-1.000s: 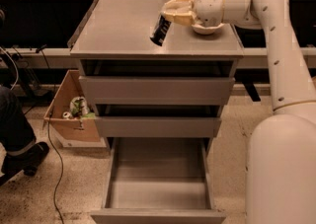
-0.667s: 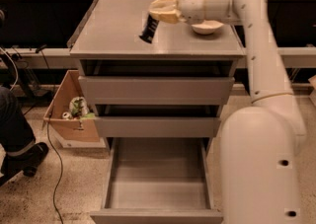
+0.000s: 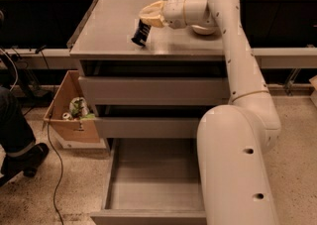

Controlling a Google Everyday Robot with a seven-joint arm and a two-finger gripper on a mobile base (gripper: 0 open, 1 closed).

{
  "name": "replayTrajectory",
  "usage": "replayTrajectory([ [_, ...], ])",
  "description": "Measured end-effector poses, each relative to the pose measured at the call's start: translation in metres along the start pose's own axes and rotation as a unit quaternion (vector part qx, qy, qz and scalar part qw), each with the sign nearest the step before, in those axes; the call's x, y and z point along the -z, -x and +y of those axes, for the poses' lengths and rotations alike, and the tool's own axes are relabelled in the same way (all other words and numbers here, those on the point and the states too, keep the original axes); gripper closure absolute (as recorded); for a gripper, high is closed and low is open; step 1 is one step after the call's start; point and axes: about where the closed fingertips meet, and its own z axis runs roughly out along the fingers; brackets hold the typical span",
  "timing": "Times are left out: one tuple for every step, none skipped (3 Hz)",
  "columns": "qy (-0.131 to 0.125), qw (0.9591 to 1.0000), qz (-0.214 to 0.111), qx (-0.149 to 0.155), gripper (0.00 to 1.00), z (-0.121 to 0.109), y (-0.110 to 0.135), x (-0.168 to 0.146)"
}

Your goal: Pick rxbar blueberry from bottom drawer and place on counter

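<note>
I saw the white arm (image 3: 237, 169) rise from the floor in front of the counter (image 3: 106, 26), at its right-hand corner. It climbed past the counter's right edge, bent at the elbow above the back of the counter, and ran its forearm leftward over the top.

Below the counter I counted three grey drawers. The bottom drawer (image 3: 153, 182) was pulled fully out toward me and nothing showed inside it. The two shallower drawers (image 3: 148, 91) sat between it and the counter.

One cardboard box (image 3: 69, 120) stood on the floor below the counter's left edge. One pale bowl (image 3: 203, 29) rested on the counter's right side, partly hidden behind the forearm.

The gripper (image 3: 147, 21) hung over the middle of the counter, its cream fingers (image 3: 153, 12) pinched on the top end of the single rxbar blueberry (image 3: 140, 33).

The bar stood nearly upright with its long axis tilted. Its top end leaned right into the jaws, and its lower end pointed down-left at the counter's front part. I could not tell whether that end touched the surface.
</note>
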Motion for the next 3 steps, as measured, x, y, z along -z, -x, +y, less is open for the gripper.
replayTrajectory([
  [-0.006,0.9997,0.016,-0.017,0.82,-0.003,-0.022,-0.022],
  [-0.006,0.9993,0.024,-0.030,0.58,-0.001,-0.037,-0.037],
  [-0.005,0.9990,0.023,-0.038,0.35,0.000,-0.043,-0.044],
])
